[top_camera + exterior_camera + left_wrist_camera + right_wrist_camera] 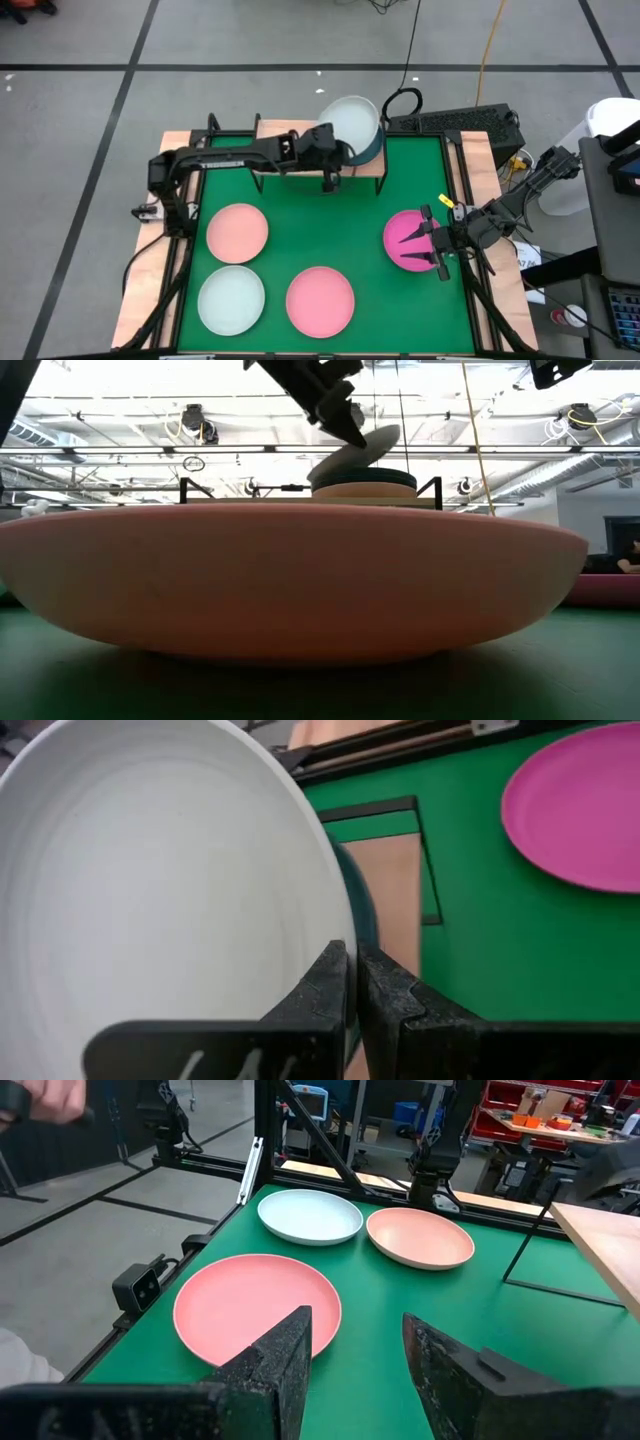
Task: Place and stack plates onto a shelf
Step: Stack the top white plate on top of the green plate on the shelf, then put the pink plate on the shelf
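My left gripper (335, 143) reaches over the shelf (300, 128) at the table's far edge and is shut on a pale mint-white plate (352, 122). That plate hangs tilted over a dark teal plate (372, 150), which tops a stack (365, 482) on the shelf board. My right gripper (433, 243) is open at the right edge of a magenta plate (405, 240) and touches nothing. On the green mat lie a salmon plate (237, 232), another mint-white plate (231, 300) and a pink plate (320, 300). My left gripper (352, 990) pinches the white plate's rim (335, 935) on the side nearest the arm, one finger on the inner face and one on the underside. The fingers come from the table's left, slanting down. The plate (372, 442) sits tilted above the teal plate (362, 910). Whether they touch, I cannot tell.
The shelf's thin black legs (384, 178) stand on the mat near the far edge. In the low view the pink plate (300, 580) fills the foreground. A keyboard (455, 122) and cables lie beyond the table's far right corner. A bare strip of mat (330, 225) shows between the plates.
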